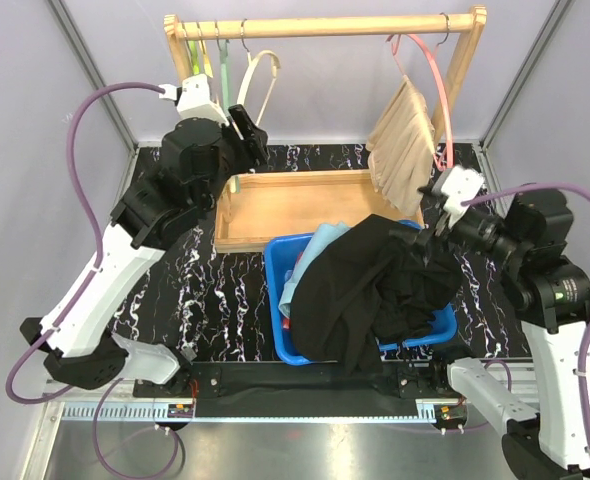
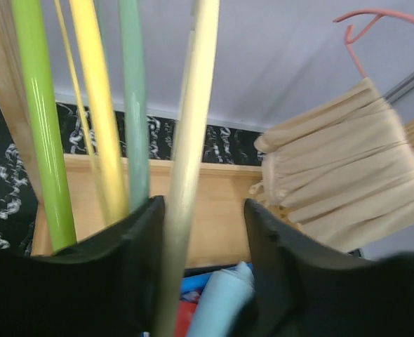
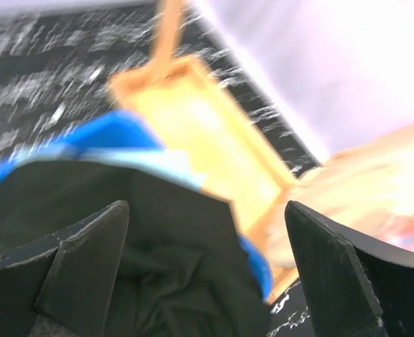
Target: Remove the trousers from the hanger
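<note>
The beige trousers (image 1: 403, 150) hang folded on a pink hanger (image 1: 430, 65) at the right end of the wooden rack (image 1: 325, 25); they also show in the left wrist view (image 2: 340, 189). Black trousers (image 1: 375, 290) lie heaped over a blue bin (image 1: 280, 330), with a light blue pair (image 1: 315, 255) and a bit of red (image 2: 186, 316) under them. My left gripper (image 1: 243, 128) is open at the empty cream hanger (image 2: 193, 126), which passes between its jaws beside the left finger. My right gripper (image 1: 427, 236) is open and empty well above the black trousers (image 3: 158, 260).
Empty green (image 2: 42, 126), yellow (image 2: 98, 105) and teal (image 2: 133, 98) hangers hang at the rack's left end. A wooden tray (image 1: 295, 205) lies under the rack, behind the bin. Grey walls close in the back and both sides.
</note>
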Robot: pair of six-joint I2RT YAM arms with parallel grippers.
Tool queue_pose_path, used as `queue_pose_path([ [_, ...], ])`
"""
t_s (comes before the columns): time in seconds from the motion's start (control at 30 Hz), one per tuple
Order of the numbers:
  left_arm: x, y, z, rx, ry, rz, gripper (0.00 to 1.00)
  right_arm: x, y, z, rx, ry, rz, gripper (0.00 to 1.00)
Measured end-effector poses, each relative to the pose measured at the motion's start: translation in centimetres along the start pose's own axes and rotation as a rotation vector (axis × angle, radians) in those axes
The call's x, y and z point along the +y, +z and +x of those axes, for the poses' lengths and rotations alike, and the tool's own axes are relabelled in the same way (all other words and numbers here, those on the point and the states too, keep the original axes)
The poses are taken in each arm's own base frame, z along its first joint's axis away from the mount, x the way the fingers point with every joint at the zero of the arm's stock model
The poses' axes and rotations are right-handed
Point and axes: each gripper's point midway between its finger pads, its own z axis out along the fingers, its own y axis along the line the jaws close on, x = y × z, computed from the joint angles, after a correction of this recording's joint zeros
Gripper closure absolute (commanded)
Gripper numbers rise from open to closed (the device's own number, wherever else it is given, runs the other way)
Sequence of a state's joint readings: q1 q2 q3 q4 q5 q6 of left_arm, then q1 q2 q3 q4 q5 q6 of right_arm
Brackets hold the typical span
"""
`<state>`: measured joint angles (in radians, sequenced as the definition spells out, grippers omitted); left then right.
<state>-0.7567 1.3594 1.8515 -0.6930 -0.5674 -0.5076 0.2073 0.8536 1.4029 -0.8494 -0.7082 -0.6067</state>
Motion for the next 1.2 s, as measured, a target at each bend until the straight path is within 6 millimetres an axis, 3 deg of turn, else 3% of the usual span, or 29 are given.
queue_pose_path([
  [0.03,-0.1,-0.4,-0.1,0.003,-0.013,0.015,0.27,-1.1,-0.1,-0.8,-0.014,0.021,0.053,0.00],
  [0.17,-0.5,-2.0,-1.0,-0.004,-0.039,0.069,0.10,-5.1,-0.8,-3.7,-0.082,0.110,0.234,0.00],
  [0.27,-0.9,-3.4,-2.0,-0.018,-0.057,0.124,0.03,-7.6,-1.1,-5.1,-0.124,0.194,0.343,0.00],
  [0.47,-2.0,-5.5,-3.4,-0.042,-0.062,0.232,0.01,-12.6,-1.1,-7.0,-0.176,0.343,0.510,0.02],
  [0.6,-1.9,-6.4,-2.9,-0.043,-0.020,0.279,0.01,-16.2,-0.6,-8.1,-0.199,0.431,0.587,0.07],
  [0.73,-0.9,-7.6,-2.5,-0.066,0.038,0.309,0.01,-19.7,0.9,-7.7,-0.184,0.530,0.619,0.14],
  [0.9,0.4,-10.2,-3.1,-0.134,0.087,0.357,0.01,-22.5,2.5,-5.2,-0.128,0.641,0.638,0.19],
  [1.13,0.0,-12.8,-5.2,-0.233,0.121,0.454,0.01,-23.3,5.1,-2.0,-0.042,0.744,0.593,0.29],
  [1.17,-0.4,-12.8,-5.1,-0.234,0.130,0.473,0.01,-23.4,5.4,-1.7,-0.033,0.751,0.587,0.32],
  [1.2,-0.8,-12.7,-5.1,-0.233,0.139,0.491,0.01,-23.5,5.7,-1.3,-0.024,0.758,0.585,0.43],
])
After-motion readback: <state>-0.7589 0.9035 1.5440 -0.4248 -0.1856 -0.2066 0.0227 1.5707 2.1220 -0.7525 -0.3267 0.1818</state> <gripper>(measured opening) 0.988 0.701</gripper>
